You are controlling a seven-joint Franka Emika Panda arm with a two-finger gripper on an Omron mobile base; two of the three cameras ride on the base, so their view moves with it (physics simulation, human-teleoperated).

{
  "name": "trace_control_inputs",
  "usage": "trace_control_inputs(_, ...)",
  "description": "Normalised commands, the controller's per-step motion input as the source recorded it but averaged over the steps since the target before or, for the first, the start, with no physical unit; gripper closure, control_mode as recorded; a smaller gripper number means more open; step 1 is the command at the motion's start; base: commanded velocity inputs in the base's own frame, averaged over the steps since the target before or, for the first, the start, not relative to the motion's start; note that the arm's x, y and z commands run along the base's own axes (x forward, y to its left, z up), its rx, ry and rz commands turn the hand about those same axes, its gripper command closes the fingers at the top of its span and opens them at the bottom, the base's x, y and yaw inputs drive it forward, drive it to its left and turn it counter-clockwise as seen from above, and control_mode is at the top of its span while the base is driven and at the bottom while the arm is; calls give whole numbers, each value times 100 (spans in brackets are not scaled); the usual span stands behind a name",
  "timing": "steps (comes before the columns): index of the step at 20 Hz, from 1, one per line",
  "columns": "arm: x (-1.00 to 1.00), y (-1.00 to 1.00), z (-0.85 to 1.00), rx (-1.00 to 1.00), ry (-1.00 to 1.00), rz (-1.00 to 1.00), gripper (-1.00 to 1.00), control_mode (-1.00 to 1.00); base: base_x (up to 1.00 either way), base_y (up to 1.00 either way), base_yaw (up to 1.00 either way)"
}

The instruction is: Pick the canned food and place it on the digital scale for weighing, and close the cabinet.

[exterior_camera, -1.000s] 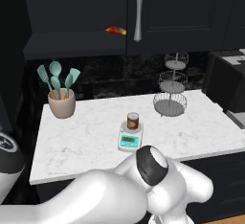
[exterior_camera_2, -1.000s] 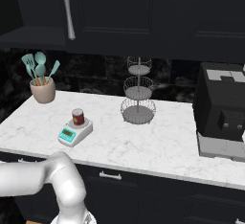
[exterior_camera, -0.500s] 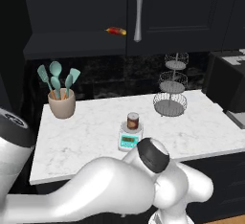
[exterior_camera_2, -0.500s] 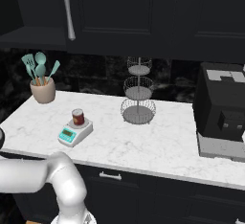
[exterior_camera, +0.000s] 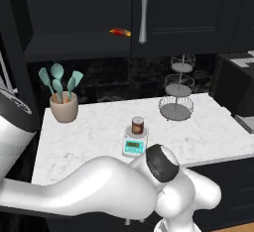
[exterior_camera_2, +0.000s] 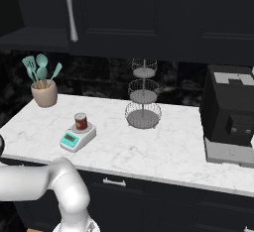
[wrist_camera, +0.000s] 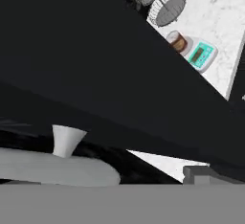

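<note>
Since the small dark-red can (exterior_camera: 137, 125) already stands on the teal-and-white digital scale (exterior_camera: 135, 145) on the white marble counter (exterior_camera: 89, 132), closing the black upper cabinet's open left door (wrist_camera: 95, 50) remains; the hand's opening cannot be told

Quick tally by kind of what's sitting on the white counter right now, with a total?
Cans: 1, the canned food, on the scale
Scales: 1, the digital scale
Utensil pots: 1, the pot of teal utensils
Wire stands: 1, the three-tier wire basket stand
Coffee machines: 1, the black coffee machine
Total: 5
</note>
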Motion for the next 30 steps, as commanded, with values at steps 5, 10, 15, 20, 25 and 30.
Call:
trace_control_inputs(5,100,-66,-42,-2,-6,-20,-100,-100,0,0,0)
trace_control_inputs(10,58,-100,-25,-1,-30,-14,-100,-100,0,0,0)
trace_control_inputs(15,25,-100,-16,-6,-38,-7,-100,-100,0,0,0)
trace_control_inputs(20,79,-100,-10,0,-11,-3,-100,-100,0,0,0)
trace_control_inputs(25,86,-100,-5,6,3,0,-100,-100,0,0,0)
trace_control_inputs(30,89,-80,-8,5,7,0,-100,-100,0,0,0)
